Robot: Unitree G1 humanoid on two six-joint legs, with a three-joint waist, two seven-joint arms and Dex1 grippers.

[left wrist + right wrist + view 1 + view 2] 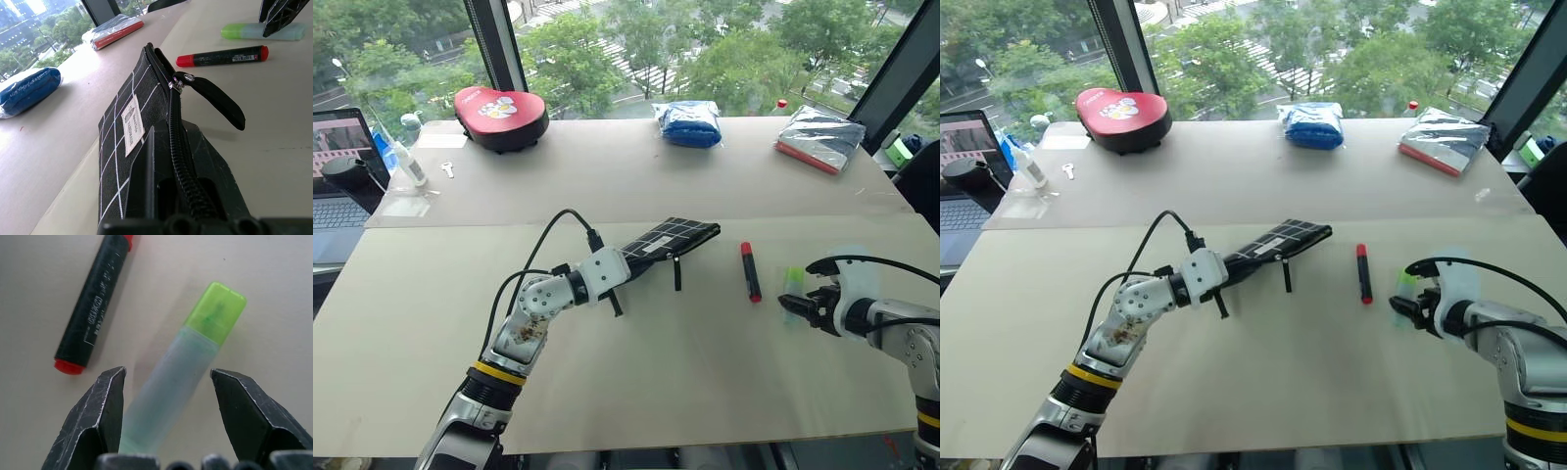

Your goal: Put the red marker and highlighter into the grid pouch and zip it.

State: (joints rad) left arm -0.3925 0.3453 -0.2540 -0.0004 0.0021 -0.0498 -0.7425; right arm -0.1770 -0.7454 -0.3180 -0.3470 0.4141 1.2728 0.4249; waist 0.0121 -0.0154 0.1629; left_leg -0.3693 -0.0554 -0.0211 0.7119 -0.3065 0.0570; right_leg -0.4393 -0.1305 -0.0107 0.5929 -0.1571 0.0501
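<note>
Between the spread fingers of the right claw (164, 423) lies the highlighter (183, 367), pale green with a brighter green cap, flat on the desk (636, 392); the claw is released, one finger on each side of the barrel and neither touching it. Just beside the highlighter, toward the robot's left, the red marker (749, 270) lies on the desk, roughly parallel to it. Farther left, the left claw (619, 275) is clenched on one end of the grid pouch (674, 238), holding it off the desk with the zipper edge up and the black pull strap (215, 100) hanging loose. The step in hand looks like picking up the highlighter: the claw would do well to settle so both fingers meet the barrel squarely across its width, near the middle and below the cap, then close firmly. At the desk's far edge sit a blue bundle (690, 123), a silver packet (820, 137) and a red case (501, 117).
</note>
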